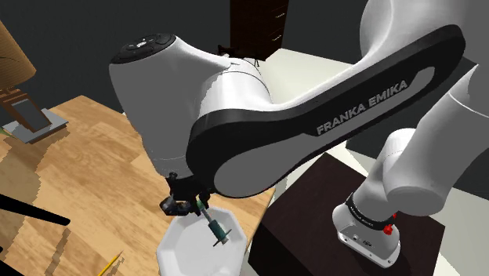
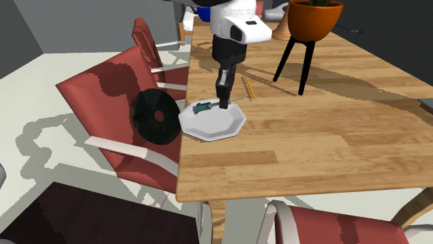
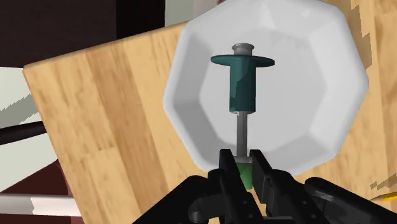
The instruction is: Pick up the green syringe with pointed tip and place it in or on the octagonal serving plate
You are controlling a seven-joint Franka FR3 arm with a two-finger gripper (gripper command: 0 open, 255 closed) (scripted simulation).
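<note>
My black gripper is shut on one end of the green syringe, which has a dark teal barrel with a flange and a thin grey rod. The syringe sticks out from the fingers over the white octagonal plate. In the shoulder view the gripper hangs under the arm's wrist, and the syringe slants down over the plate. In the second exterior view the syringe lies nearly level above the plate's rim, with the gripper holding it. I cannot tell whether the syringe touches the plate.
The plate sits near the wooden table's edge. A yellow pencil lies just beyond it. A red chair and a dark round disc stand off that edge. An orange pot on black legs stands further back.
</note>
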